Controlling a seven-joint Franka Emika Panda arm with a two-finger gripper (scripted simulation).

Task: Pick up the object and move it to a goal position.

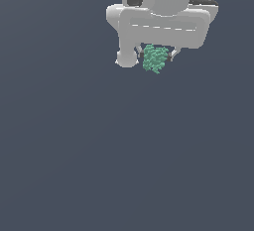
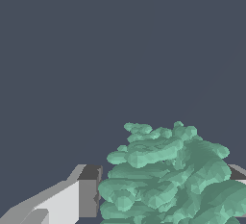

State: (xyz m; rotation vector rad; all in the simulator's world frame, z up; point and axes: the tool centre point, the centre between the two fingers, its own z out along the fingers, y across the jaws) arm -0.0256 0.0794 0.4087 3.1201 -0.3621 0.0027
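Hanging at the top of the exterior view, at about 1 o'clock from the middle of the picture, the white arm (image 1: 158, 19) carries its gripper (image 1: 157, 55) just under the broad white hand. The two dark fingers (image 1: 141, 54) stand on either side of the object (image 1: 156, 59), one at its 9 o'clock and the other at its 3 o'clock. They press against its sides with no gap that I can see. So the gripper is closed around the object and holds it, open only as wide as the object itself.

The object is a small teal-green cluster with a knobbly surface, made of many little rounded lumps. It is narrower than the white hand above it. Its lower part reaches below the fingertips, toward 6 o'clock.

In the wrist view the object (image 2: 170, 175) is large and close. One finger (image 2: 89, 192) with its dark pad touches it on one side, and the edge of the other finger (image 2: 238, 172) shows on the opposite side, mostly hidden by the lumps.

Around the arm there is only a plain dark grey-blue ground (image 1: 99, 150). I cannot tell from either view if the object is lifted or rests on it.
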